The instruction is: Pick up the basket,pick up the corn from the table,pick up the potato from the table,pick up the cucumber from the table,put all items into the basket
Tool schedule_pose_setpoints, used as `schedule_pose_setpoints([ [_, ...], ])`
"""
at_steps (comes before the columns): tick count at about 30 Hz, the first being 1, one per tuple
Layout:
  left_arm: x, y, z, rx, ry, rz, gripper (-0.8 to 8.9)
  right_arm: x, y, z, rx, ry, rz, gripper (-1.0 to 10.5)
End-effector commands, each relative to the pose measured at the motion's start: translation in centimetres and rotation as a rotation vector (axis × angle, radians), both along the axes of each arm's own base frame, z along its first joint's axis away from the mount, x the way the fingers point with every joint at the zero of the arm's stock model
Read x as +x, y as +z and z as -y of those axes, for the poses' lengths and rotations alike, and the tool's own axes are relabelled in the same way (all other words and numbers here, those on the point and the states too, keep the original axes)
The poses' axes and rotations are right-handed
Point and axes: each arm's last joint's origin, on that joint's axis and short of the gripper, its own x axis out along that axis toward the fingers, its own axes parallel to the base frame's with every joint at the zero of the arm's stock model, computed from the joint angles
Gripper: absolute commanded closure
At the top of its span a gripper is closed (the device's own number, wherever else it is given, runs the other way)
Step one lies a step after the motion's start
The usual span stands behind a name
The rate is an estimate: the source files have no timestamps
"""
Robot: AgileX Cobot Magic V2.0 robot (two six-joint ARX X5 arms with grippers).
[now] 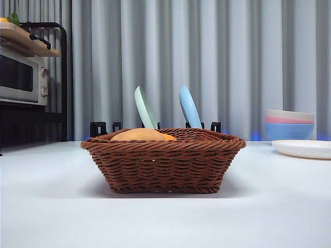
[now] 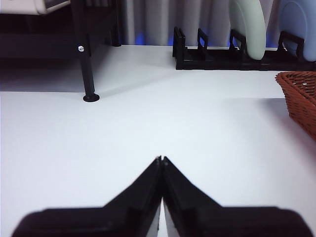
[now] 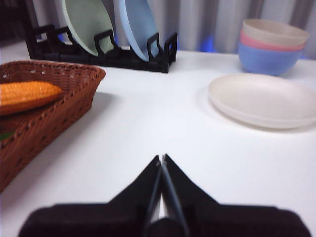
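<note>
The brown wicker basket [image 1: 165,160] stands on the white table [image 1: 51,206] at the middle. A tan potato [image 1: 138,135] and the orange corn [image 1: 168,138] show just above its rim. In the right wrist view the corn [image 3: 27,95] lies inside the basket [image 3: 59,111]. The cucumber is hidden. My left gripper [image 2: 161,159] is shut and empty, low over bare table to the side of the basket's corner [image 2: 298,98]. My right gripper [image 3: 161,158] is shut and empty over the table on the basket's other side. Neither gripper shows in the front view.
A black dish rack [image 3: 123,54] with a green plate [image 1: 145,107] and a blue plate [image 1: 189,107] stands behind the basket. Stacked bowls [image 1: 289,124] and a white plate [image 1: 305,149] are at the right. A microwave [image 1: 20,77] on a black stand is at the left.
</note>
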Motion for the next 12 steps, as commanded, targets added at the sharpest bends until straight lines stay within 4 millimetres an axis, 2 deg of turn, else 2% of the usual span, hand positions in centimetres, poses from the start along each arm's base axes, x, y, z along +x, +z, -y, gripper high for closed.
schedule_pose_setpoints([
  [1,0.07,-0.44,-0.03,-0.006,0.004,-0.007,8.16,0.09,-0.3,-0.01,0.007,-0.004,-0.014,9.6],
  [12,0.07,-0.44,-0.03,-0.006,0.004,-0.007,8.16,0.12,-0.36,-0.01,0.005,-0.007,-0.022,9.6],
])
